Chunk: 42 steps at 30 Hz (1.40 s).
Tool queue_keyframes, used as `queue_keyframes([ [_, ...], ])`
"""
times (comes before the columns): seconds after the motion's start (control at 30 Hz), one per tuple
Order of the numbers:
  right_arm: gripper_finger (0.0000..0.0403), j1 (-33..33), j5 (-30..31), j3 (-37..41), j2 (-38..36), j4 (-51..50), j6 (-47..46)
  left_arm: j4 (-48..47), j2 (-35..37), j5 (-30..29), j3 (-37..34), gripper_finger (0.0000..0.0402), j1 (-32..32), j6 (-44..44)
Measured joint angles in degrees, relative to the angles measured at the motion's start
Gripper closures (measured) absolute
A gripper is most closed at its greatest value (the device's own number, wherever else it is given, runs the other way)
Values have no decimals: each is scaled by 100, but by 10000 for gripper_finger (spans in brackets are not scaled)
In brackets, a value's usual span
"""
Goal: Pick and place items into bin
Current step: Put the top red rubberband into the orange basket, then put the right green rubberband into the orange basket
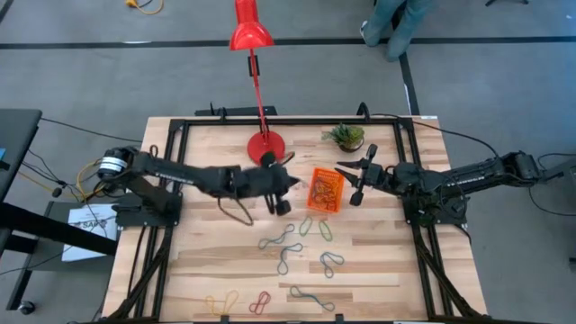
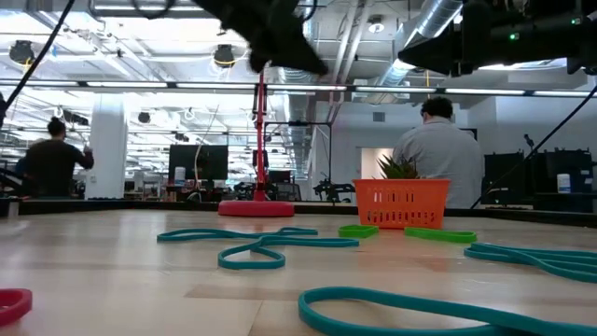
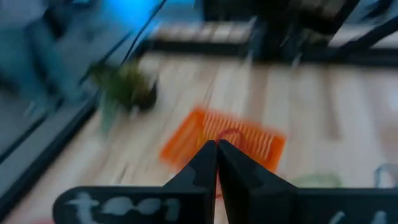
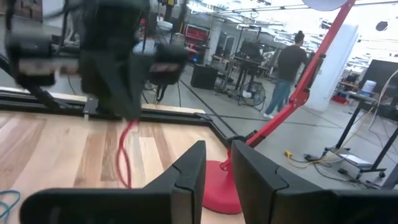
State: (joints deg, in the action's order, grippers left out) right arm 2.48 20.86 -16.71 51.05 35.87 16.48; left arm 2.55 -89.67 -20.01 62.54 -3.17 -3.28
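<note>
The left gripper [image 4: 127, 93], raised just beside the orange bin [image 1: 326, 191], pinches a red band [image 4: 124, 155] in closed fingers; the band hangs straight down. The right gripper [image 1: 353, 180] waits on the bin's other side, fingers slightly parted and empty.

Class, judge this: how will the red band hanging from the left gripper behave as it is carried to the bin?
Probably floppy: the red band dangles limp from the shut left gripper. Likely light and prone to swinging. Other bands lie in loose curls, suggesting little stiffness.
</note>
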Motion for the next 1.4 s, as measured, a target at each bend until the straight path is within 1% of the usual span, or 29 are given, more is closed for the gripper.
queue_keyframes([
  [0.07, 333, 0, 4, 0, 0, -18, -1, 468, -13, 539, 0, 401, 239, 268],
  [0.13, 333, 0, 4, 0, 0, -23, 1, 776, -75, 950, 5, 401, 447, 302],
  [0.27, 333, 0, 9, 0, 0, -5, -1, 1228, -466, 1325, 2, 401, 759, 309],
  [0.47, 333, -2, 21, -2, 0, -12, 5, 2551, -1235, 1994, 1, 401, 988, 286],
  [0.53, 333, -2, 22, -2, 0, -10, 31, 2800, -1384, 2120, 8, 401, 1023, 282],
  [0.63, 333, -1, 22, -2, 0, -12, 43, 2712, -1478, 2055, 61, 401, 1035, 263],
  [0.8, 333, -2, 21, -2, 0, -19, 50, 2313, -1542, 1655, 74, 400, 1033, 259],
  [0.87, 333, -2, 22, -2, 0, -21, 49, 2398, -1626, 1626, 76, 395, 1034, 230],
  [0.97, 333, -2, 22, -2, 0, -21, 53, 2298, -1661, 1662, 72, 378, 1035, 245],
  [1.27, 333, -2, 20, -2, 0, -21, 248, 2233, -1759, 1652, 74, 308, 974, 244],
  [1.4, 333, -2, 20, -2, 0, -27, 254, 2251, -1757, 1648, 74, 295, 976, 17],
])
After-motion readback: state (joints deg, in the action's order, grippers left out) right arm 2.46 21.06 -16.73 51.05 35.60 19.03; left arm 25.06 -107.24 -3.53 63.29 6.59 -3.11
